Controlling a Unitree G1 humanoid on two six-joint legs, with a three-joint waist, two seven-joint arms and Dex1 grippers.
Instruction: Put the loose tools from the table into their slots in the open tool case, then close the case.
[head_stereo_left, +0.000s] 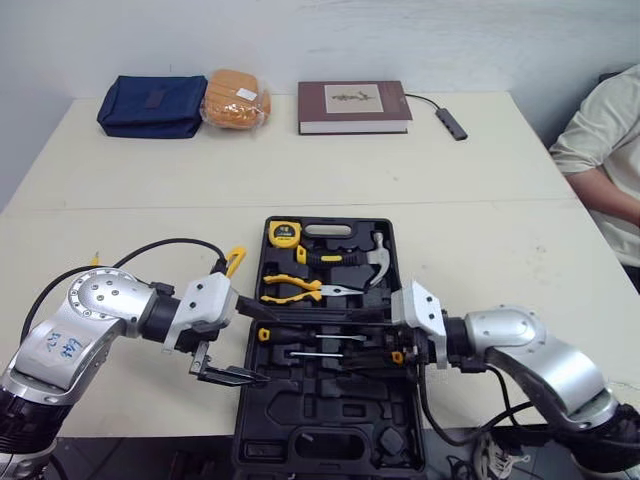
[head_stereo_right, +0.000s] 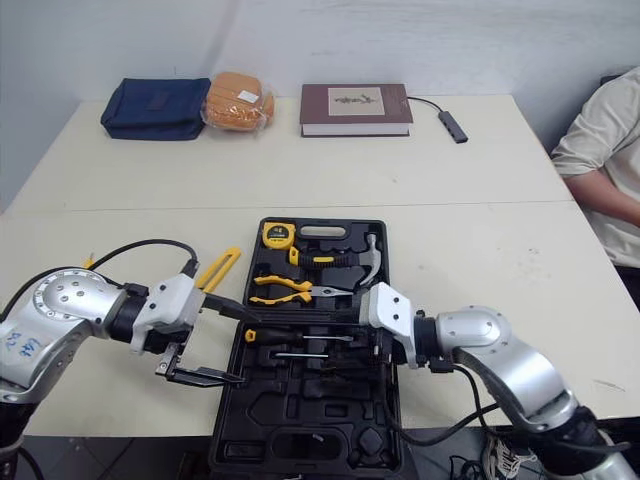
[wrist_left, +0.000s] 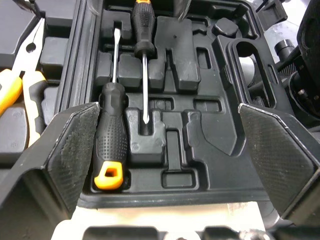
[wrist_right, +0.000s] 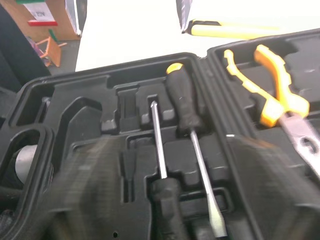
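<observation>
Left wrist view: two screwdrivers (wrist_left: 111, 145) slotted in case (wrist_left: 200, 167); left pincer (wrist_left: 167, 110) and right pincer (wrist_right: 165, 150) gape wide, empty.

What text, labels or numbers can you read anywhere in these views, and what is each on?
Nothing reads clearly.
book: characters on its pale cover panel, too small to read.
tape measure: face label, too small to read.
bread bag: white sticker, too small to read.
left arm: blue handwriting on the shell, illegible.
cardboard box: red and green label, blurred.
</observation>
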